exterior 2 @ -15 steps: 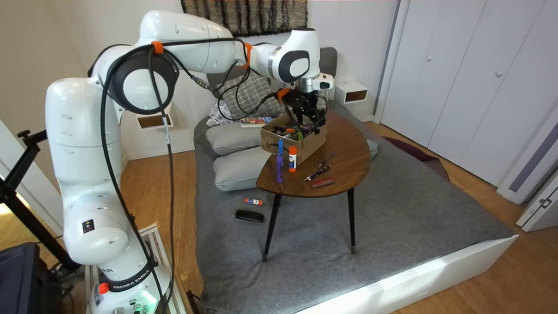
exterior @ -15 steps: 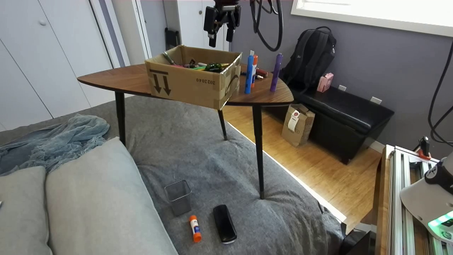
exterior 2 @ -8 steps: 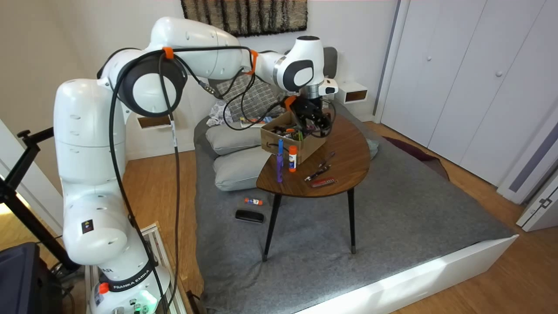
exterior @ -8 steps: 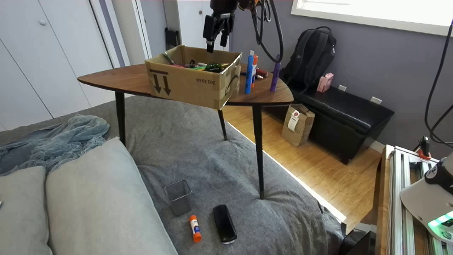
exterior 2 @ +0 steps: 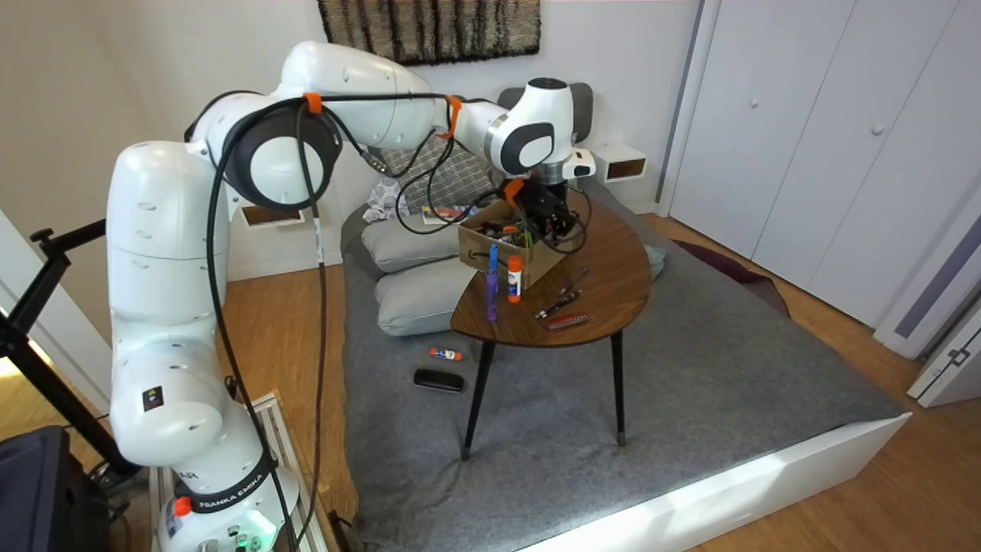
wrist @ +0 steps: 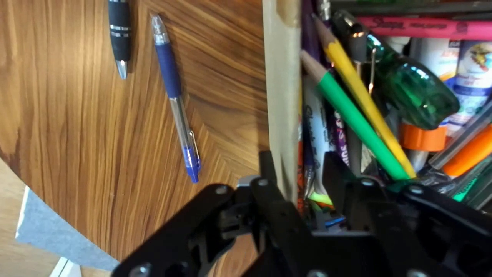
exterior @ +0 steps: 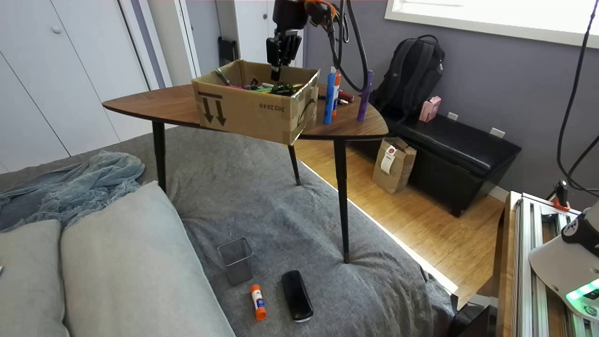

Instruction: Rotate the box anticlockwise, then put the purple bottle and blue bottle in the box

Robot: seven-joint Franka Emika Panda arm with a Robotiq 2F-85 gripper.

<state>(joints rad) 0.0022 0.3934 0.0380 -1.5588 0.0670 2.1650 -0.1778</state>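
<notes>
The brown cardboard box [exterior: 248,112], filled with pens and pencils, rests on the wooden table. My gripper [exterior: 279,63] is low over its far side. In the wrist view the gripper [wrist: 298,159] straddles the box wall [wrist: 282,96]: one finger is outside, close to the cardboard, the other inside among the pens. A gap shows between the wall and the inner finger, so the jaws stand part-way open. The slim blue bottle [exterior: 330,98] and the purple bottle [exterior: 365,96] stand upright beside the box. In an exterior view the purple bottle [exterior 2: 491,297] overlaps the blue bottle [exterior 2: 493,257].
An upright glue stick [exterior 2: 514,279] stands near the bottles. Loose pens [exterior 2: 558,304] and a red item [exterior 2: 569,320] lie on the table [exterior 2: 605,268]. On the bed are a black case [exterior: 297,296], another glue stick [exterior: 258,302] and a mesh cup [exterior: 235,261].
My gripper has come down to the box's rim, and its fingers have drawn closer together. The box and both bottles have kept their places.
</notes>
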